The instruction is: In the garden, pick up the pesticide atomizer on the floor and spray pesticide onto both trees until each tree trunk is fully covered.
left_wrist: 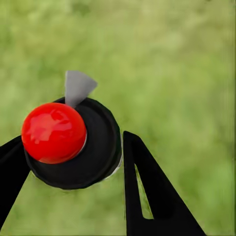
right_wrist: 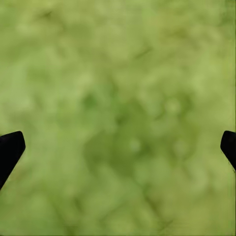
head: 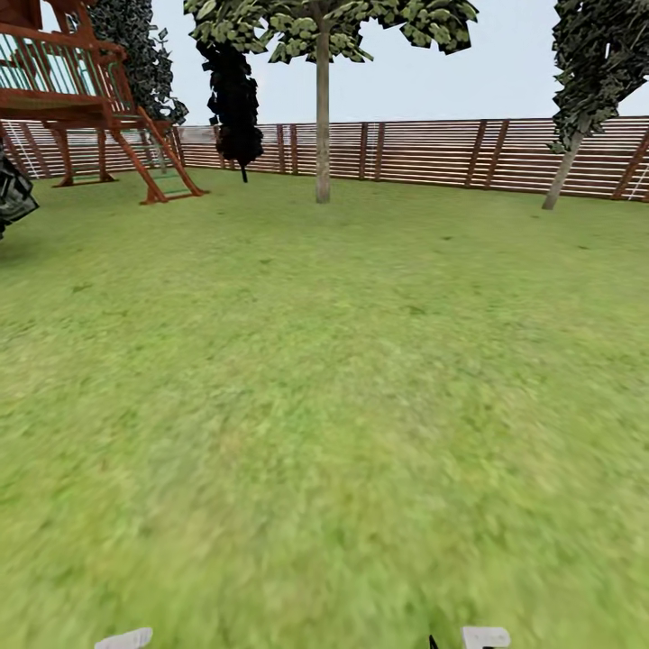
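Head view, upper left of the frame: a red-brown wooden play tower point(head: 86, 99) with a ladder stands on the lawn point(head: 324, 406). Right of it, a dark-leaved thin tree point(head: 234, 99) stands before the brown slat fence point(head: 424, 153) that runs across the upper frame. At upper centre, one tree point(head: 323, 36) rises on a straight, bare, beige trunk point(head: 323, 126), well apart from the robot. At upper right, a leaning thin-trunked tree point(head: 586, 81) stands near the fence.

Left wrist view: the left pincer point(left_wrist: 73, 162) is clamped on the atomizer point(left_wrist: 73, 142), its black fingers point(left_wrist: 147, 196) pressed against either side of the black round body. A red ball top and a grey nozzle tip show, with blurred grass behind.

Right wrist view: the right pincer point(right_wrist: 118, 147) has its fingertips point(right_wrist: 10, 147) set wide apart, holding nothing, above the grass.
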Controlling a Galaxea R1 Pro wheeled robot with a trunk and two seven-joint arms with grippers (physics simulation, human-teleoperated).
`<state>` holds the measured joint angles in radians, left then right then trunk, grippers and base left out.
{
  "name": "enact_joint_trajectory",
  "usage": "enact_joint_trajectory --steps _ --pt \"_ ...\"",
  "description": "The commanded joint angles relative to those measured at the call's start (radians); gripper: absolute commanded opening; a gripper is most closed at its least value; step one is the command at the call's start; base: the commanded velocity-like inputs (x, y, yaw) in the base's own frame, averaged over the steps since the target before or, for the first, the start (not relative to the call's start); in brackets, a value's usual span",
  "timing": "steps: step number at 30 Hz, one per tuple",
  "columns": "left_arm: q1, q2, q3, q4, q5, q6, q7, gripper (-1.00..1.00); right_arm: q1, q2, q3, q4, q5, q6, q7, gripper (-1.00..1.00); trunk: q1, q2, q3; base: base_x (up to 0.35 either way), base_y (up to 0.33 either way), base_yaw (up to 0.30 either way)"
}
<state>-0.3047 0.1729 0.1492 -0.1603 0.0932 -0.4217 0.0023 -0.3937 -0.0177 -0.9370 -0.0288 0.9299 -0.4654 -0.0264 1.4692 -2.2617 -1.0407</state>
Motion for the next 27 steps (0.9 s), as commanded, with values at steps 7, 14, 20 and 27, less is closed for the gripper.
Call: enact_joint_trajectory --steps 7,14,20,27 --pt "-0.001 -0.001 -0.003 0.001 0.010 -0.003 -0.001 -1.00 -0.001 0.000 -0.008 0.001 0.010 -0.003 -0.003 1.00 0.000 0.000 -0.001 0.341 0.000 0.000" --pt "-0.001 -0.001 -0.003 0.001 0.010 -0.003 -0.001 -1.00 -0.001 0.000 -0.008 0.001 0.010 -0.003 -0.003 1.00 0.000 0.000 -0.001 0.341 0.000 0.000" --pt "-0.001 -0.002 -0.004 0.001 0.010 -0.003 -0.001 -1.00 -0.001 -0.001 -0.008 0.001 0.010 -0.003 -0.003 1.00 0.000 0.000 -0.001 0.341 0.000 0.000" --pt "-0.001 -0.003 -0.003 0.001 0.010 -0.003 0.000 -1.00 -0.001 0.000 -0.008 0.001 0.010 -0.003 -0.003 1.00 0.000 0.000 -0.001 0.341 0.000 0.000"
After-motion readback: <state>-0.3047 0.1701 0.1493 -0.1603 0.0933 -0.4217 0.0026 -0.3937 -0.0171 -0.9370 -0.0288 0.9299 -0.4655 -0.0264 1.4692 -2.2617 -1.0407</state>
